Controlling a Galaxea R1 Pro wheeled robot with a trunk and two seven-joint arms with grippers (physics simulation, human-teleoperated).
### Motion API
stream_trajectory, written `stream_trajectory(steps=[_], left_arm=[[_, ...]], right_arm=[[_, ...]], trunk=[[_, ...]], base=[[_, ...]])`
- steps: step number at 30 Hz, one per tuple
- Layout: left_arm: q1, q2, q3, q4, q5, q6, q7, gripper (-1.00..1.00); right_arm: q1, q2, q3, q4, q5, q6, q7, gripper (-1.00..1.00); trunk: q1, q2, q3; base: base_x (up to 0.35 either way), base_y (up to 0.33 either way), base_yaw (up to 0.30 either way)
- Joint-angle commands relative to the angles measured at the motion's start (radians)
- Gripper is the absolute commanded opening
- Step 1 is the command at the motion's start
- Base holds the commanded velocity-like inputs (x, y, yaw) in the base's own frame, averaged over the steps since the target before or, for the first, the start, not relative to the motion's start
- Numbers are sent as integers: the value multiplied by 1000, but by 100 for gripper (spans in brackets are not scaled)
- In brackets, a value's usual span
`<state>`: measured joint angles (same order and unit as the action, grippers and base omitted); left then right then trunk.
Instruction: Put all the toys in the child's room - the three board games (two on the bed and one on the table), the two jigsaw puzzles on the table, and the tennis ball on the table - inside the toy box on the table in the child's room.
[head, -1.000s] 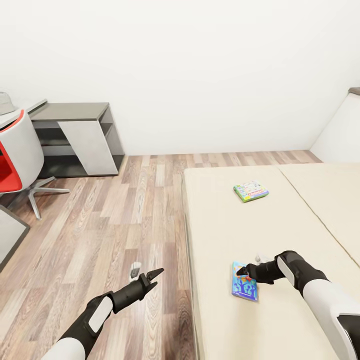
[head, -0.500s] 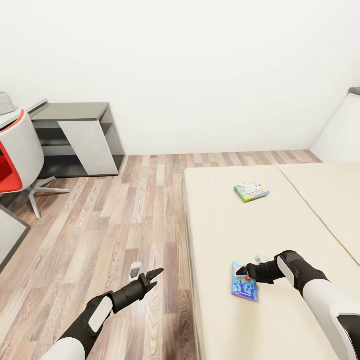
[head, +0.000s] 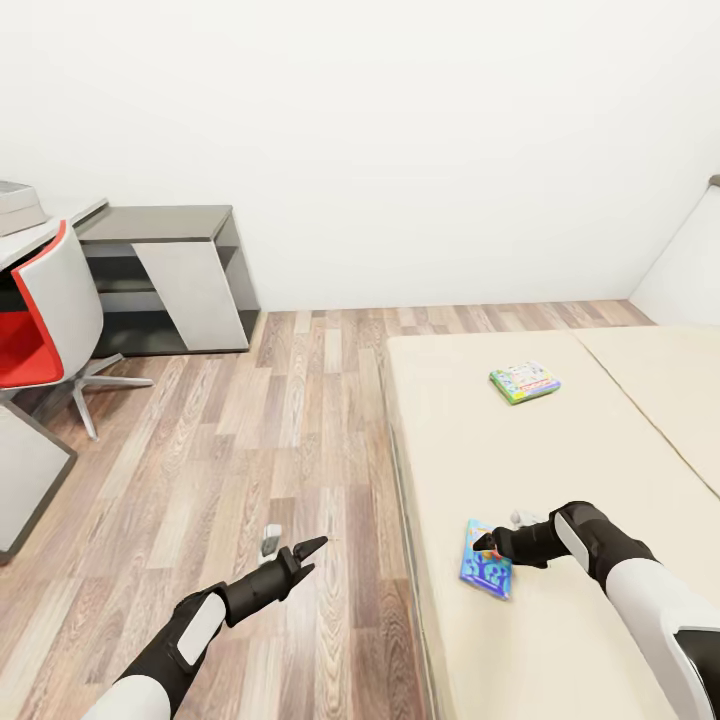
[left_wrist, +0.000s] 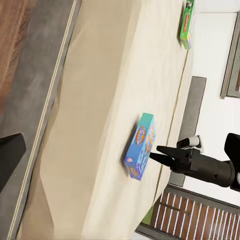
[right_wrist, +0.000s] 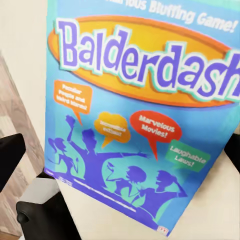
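Observation:
A small blue board game (head: 487, 568) reading "Balderdash" (right_wrist: 140, 115) sits tilted near the bed's floor-side edge. My right gripper (head: 487, 545) is open over the box, and the fingers are wide apart. Farther up the cream bed (head: 560, 450) lies a white-and-green board game (head: 525, 381). My left gripper (head: 312, 555) hangs open over the wood floor, holding nothing. At the far left stands the table (head: 62, 222) with the light-grey toy box (head: 18, 205), which the frame edge cuts off.
A dark-grey side cabinet (head: 165, 222) joins the table against the white wall. A red-and-white swivel chair (head: 45, 320) stands in front of the table. A grey panel (head: 25, 470) juts in at the left. Wood floor (head: 260, 420) stretches between bed and table.
The whole view has shifted, so the camera moved. The blue board game stayed with my right gripper and now lies closer to the bed's edge. Both arms keep their pose.

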<state>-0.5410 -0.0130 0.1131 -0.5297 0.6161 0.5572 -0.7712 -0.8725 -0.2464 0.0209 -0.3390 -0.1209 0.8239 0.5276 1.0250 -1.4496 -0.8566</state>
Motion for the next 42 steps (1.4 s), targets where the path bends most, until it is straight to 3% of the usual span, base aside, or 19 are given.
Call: stream_trajectory(steps=[1,12,42], left_arm=[[-1,-1,4,0,2,7,-2,100],[-1,-1,5,0,2,7,-1,100],[-1,-1,4,0,2,6,-1,100]], right_arm=[[0,-1,2,-1,-11,8,-3,100],[0,-1,1,-1,-11,7,-3,100],[-2,-1,-1,-1,-11,8,-4,100]], trunk=[[0,0,-1],[0,0,-1],[0,0,-1]], base=[[0,275,0],[0,238,0],[0,44,0]])
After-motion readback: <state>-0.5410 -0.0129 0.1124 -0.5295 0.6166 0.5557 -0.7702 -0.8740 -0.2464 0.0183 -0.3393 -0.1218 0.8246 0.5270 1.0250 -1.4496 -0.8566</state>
